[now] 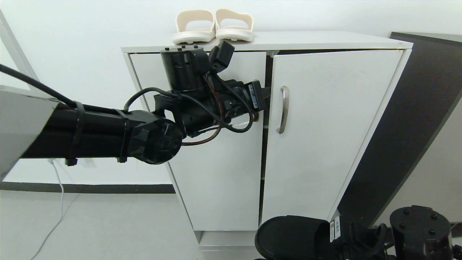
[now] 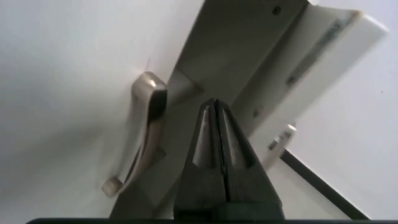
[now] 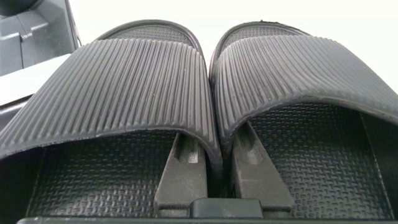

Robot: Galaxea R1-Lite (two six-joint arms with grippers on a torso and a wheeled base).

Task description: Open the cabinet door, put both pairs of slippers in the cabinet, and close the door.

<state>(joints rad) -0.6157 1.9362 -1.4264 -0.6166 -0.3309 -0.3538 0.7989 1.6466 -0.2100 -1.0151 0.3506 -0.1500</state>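
Now right gripper pinches black slippers (soft, light, I think) by inner sides; left gripper closed, empty.

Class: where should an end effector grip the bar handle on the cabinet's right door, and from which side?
Grip the handle mid-span, coming at the right door from the front and closing across it sideways. It is an upright bar, fixed at both ends and bowed off the door, clearest at its middle.

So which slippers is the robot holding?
The black pair, pinched by the right gripper; the cream pair sits on top of the cabinet.
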